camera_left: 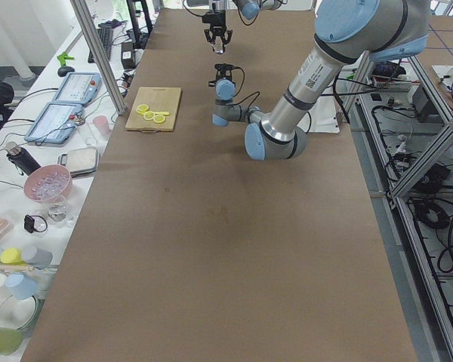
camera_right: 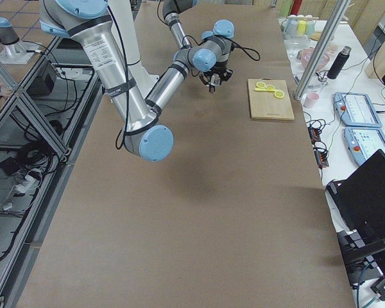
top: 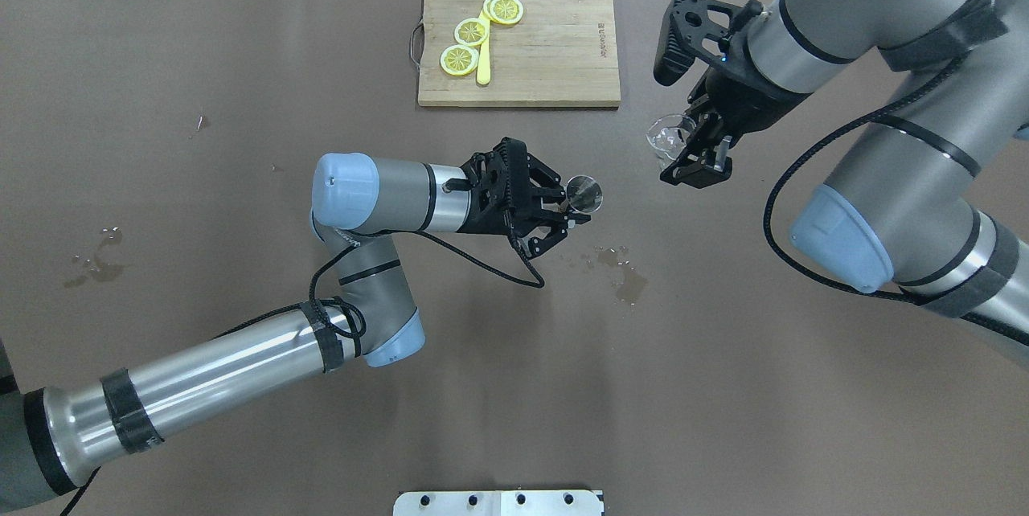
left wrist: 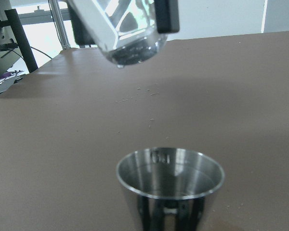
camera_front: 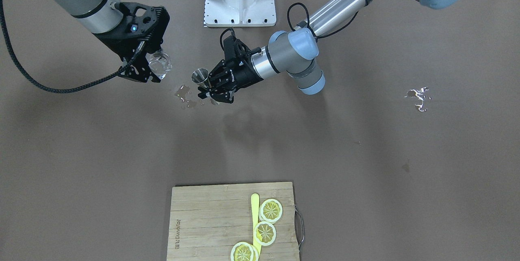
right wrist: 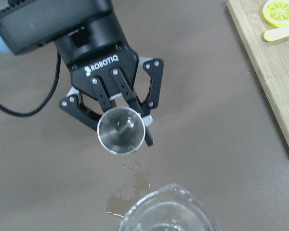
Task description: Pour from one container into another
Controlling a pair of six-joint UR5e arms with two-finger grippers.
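The left gripper (top: 572,206) is clenched on the stem of a metal cup (top: 584,194), carrying it upright and mouth-up above the table, off the cutting board (top: 547,50) on the robot's side of it. Upright and level is how a receiver should be offered: the open rim faces straight up and nothing already in it can run out.

The right gripper (top: 683,148) grasps a clear glass (top: 670,137) by its wall, raised off the board's corner on the robot's right. From the left wrist the glass (left wrist: 130,33) hangs tilted, higher than the cup (left wrist: 170,185) and well apart from it — not yet over the rim — with a drop clinging to its base. That height gives room to tip its lip down into the cup.

A puddle (top: 627,279) lies on the table farther from the board than the cup, so some liquid has missed. Judging from this, the pour needs the glass brought squarely above the rim first — the cup's mouth is narrow. Lemon slices (top: 471,31) rest on the board, out of the way.
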